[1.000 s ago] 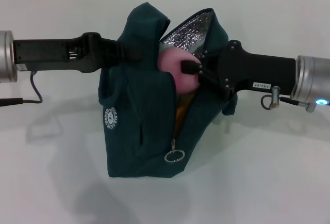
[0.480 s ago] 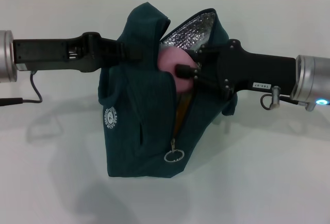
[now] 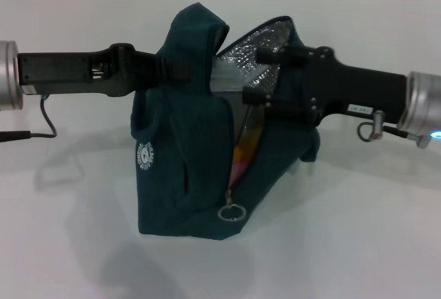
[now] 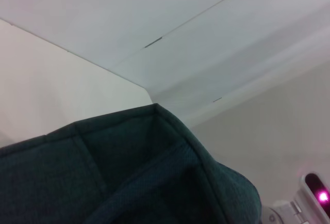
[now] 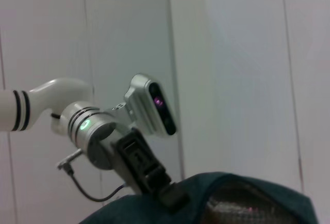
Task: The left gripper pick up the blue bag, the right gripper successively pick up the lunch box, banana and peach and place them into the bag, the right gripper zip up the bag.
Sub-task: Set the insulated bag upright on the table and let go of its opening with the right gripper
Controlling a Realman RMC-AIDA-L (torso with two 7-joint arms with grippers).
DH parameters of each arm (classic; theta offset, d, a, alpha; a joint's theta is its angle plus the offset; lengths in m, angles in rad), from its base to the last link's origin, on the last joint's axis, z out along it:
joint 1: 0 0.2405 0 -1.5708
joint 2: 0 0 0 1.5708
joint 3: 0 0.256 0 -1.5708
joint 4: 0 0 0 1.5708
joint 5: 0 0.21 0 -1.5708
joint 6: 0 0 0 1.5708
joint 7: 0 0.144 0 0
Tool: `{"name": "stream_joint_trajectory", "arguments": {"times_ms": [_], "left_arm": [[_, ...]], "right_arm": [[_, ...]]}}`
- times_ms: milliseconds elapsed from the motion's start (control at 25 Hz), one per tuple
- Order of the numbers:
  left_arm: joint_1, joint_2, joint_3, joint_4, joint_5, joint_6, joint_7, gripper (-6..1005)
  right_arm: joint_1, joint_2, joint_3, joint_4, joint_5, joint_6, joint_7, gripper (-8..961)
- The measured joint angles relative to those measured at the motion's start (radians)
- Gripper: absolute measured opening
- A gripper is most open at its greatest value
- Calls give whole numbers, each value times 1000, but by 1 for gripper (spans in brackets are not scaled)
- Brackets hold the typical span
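Observation:
The blue bag (image 3: 182,168) hangs just above the white table, held up by its top. My left gripper (image 3: 176,70) comes in from the left and is shut on the bag's upper edge; its fingertips are buried in the fabric. At the bag's open mouth my right gripper (image 3: 260,77) stands open, against the silver foil lining (image 3: 251,44), with nothing between its fingers. Down in the open zipper slit a strip of the yellow-orange banana (image 3: 244,144) shows, with a bit of the pink peach (image 3: 236,167) below it. The clear lunch box shows inside the bag's mouth. The bag's fabric (image 4: 129,177) fills the lower left wrist view.
The zipper's ring pull (image 3: 232,212) hangs at the low end of the slit, and a white round logo (image 3: 145,156) marks the bag's side. The right wrist view shows the left arm (image 5: 98,131) above the bag's top (image 5: 227,203). A wall stands behind the white table (image 3: 372,230).
The right gripper opened and let go of the peach, which dropped from the mouth down into the bag. The right arm drew back a little to the right. The left arm held still.

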Motion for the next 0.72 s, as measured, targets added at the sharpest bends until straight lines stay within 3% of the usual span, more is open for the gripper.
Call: {"name": "stream_joint_trajectory", "arguments": {"times_ms": [400, 720], "left_arm": [[3, 0, 0, -1, 0, -2, 1, 41], [6, 0, 0, 1, -1, -1, 1, 41]], "right_arm": [[-61, -6, 209, 21, -1, -66, -44, 724], [-101, -21, 238, 39, -11, 128, -47, 770]]}}
